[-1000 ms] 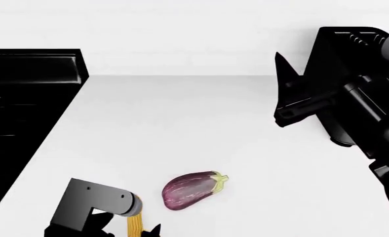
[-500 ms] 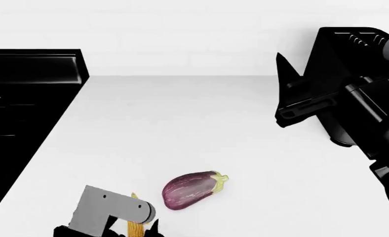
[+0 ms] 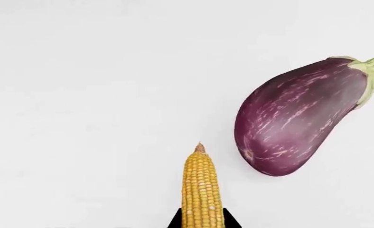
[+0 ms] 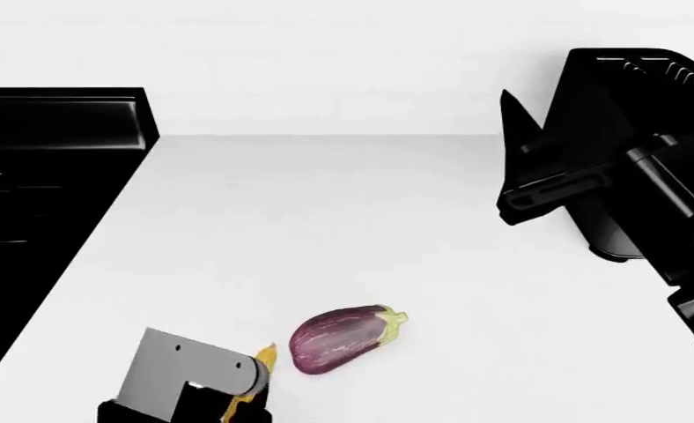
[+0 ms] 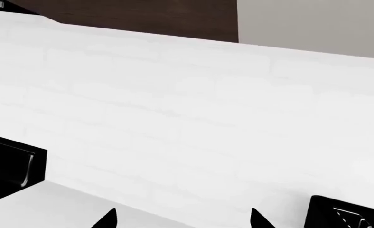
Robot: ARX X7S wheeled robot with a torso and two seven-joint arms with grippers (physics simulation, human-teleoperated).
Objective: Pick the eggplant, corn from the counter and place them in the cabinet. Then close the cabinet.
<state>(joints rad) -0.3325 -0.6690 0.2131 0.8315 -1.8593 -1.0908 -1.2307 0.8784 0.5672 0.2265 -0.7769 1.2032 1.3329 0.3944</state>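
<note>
A: Where's the corn [image 3: 201, 190]?

B: In the left gripper [image 3: 201, 219], jaws apparently clenched on its butt. Light, stiff, ridged. Eggplant [image 4: 335, 339] lies just beside on the counter [image 4: 359, 220].

A: Right gripper [image 5: 182, 217]?

B: Jaws released, holding nothing.

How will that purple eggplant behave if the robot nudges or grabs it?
The eggplant looks plump and rounded, lying on its side on the counter, so a nudge would probably make it roll or pivot. Its glossy skin may prove slippery. It looks firm, unlikely to flop.
</note>
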